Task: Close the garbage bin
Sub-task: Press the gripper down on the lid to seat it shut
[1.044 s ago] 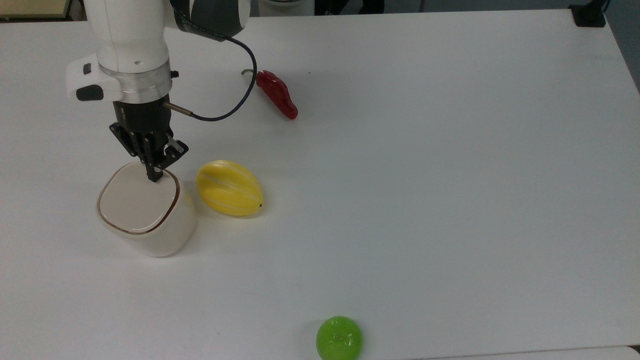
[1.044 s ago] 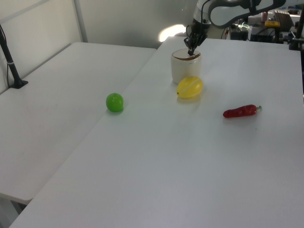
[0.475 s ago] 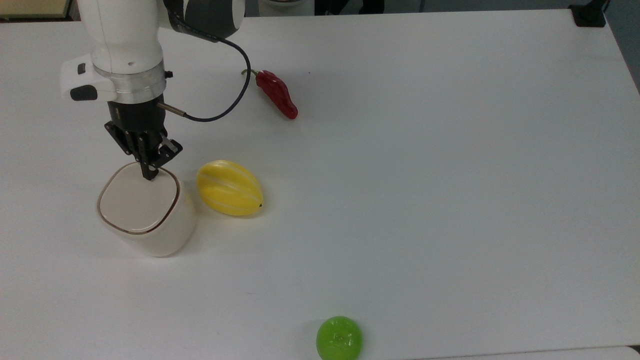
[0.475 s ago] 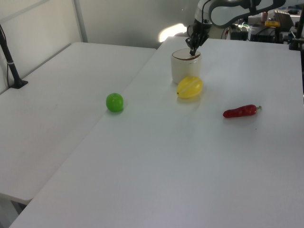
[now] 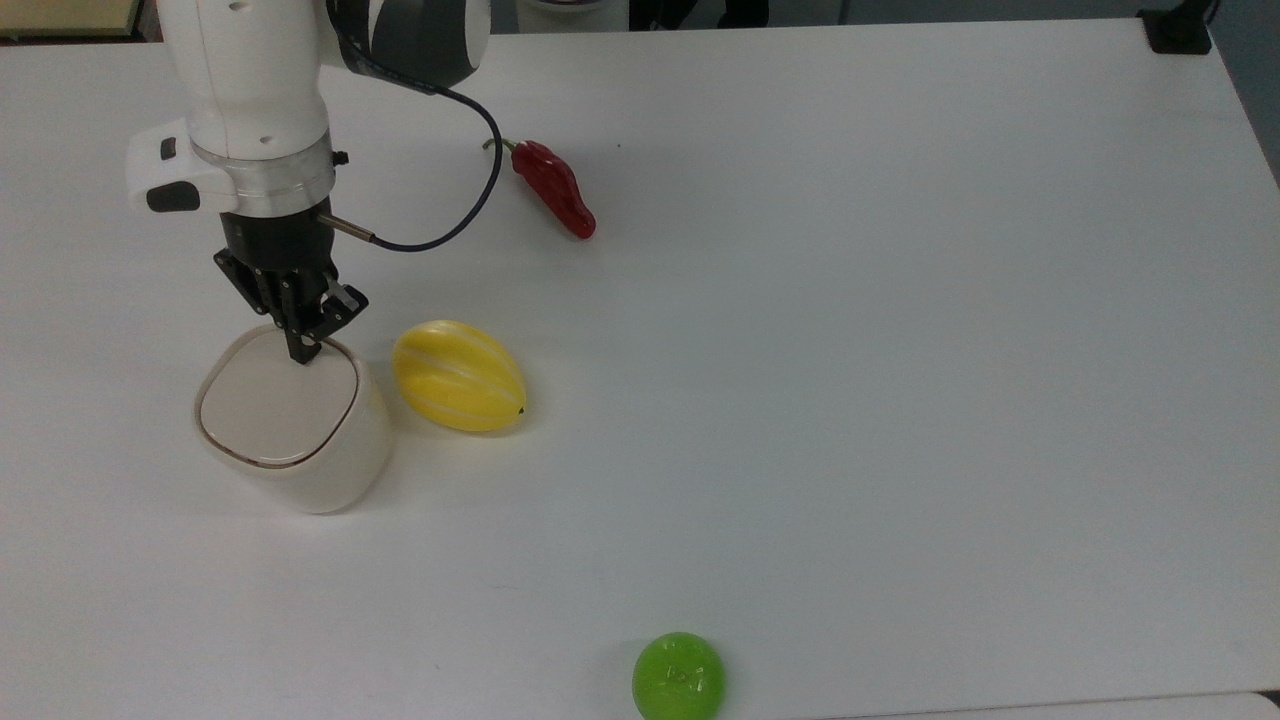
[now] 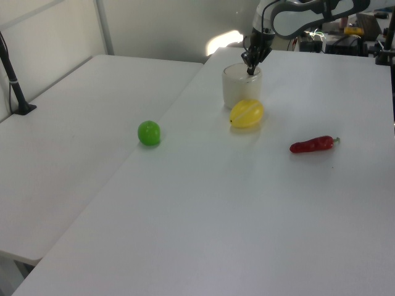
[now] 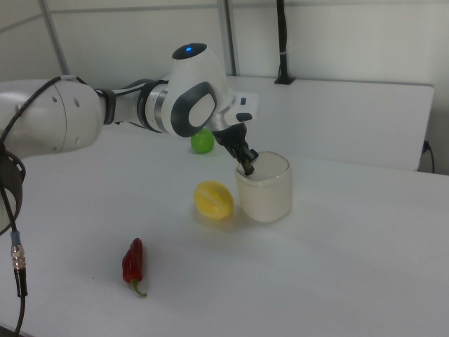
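The garbage bin [image 5: 335,470] is a cream-white rounded tub at the top view's left, and its beige lid [image 5: 272,410] lies flat inside the brown rim. My gripper [image 5: 303,353] points down at a slight tilt, shut, and its black fingertips touch the lid's far edge with nothing held between them. In the left view the garbage bin [image 6: 237,91] stands at the back of the table with the gripper [image 6: 250,69] on its top. The right view has the gripper [image 7: 247,167] at the near left rim of the garbage bin [image 7: 266,195].
A yellow melon [image 5: 458,375] lies just right of the bin in the top view, almost touching it. A red chili pepper [image 5: 555,187] lies farther back, and a green ball [image 5: 678,676] sits near the front edge. The arm's black cable [image 5: 455,215] loops beside the wrist.
The lid has sunk from slightly raised to lying flat in the rim. The gripper has hardly moved, tips staying on the lid's far edge.
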Motion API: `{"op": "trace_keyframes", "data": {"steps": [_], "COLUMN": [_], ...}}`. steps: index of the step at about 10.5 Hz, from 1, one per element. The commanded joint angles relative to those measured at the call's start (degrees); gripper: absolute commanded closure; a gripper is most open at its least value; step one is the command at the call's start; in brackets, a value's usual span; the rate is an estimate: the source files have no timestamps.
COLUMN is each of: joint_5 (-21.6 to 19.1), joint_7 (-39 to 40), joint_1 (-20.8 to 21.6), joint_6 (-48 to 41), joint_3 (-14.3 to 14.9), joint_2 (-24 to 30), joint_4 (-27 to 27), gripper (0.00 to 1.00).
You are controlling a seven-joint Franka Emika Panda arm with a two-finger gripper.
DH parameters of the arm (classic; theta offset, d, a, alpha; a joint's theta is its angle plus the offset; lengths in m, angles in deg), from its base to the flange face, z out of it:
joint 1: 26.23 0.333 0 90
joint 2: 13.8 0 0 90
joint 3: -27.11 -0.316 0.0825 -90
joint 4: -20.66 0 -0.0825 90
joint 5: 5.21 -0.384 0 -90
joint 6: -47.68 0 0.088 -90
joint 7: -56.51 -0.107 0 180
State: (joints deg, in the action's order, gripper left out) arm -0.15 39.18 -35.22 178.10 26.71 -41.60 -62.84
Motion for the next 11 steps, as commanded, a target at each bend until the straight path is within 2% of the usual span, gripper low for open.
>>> {"op": "trace_keyframes", "data": {"steps": [1,9,11], "joint_5": [-0.5,-0.7,-0.9], "joint_7": [1.3,1.0,0.8], "joint_1": [-0.1,0.1,0.4], "joint_6": [-0.4,-0.7,-1.5], "joint_3": [0.5,0.5,0.2], "joint_2": [-0.7,-0.1,3.4], "joint_4": [-1.4,-1.1,-1.2], "gripper": [1.00,1.00,1.00]}}
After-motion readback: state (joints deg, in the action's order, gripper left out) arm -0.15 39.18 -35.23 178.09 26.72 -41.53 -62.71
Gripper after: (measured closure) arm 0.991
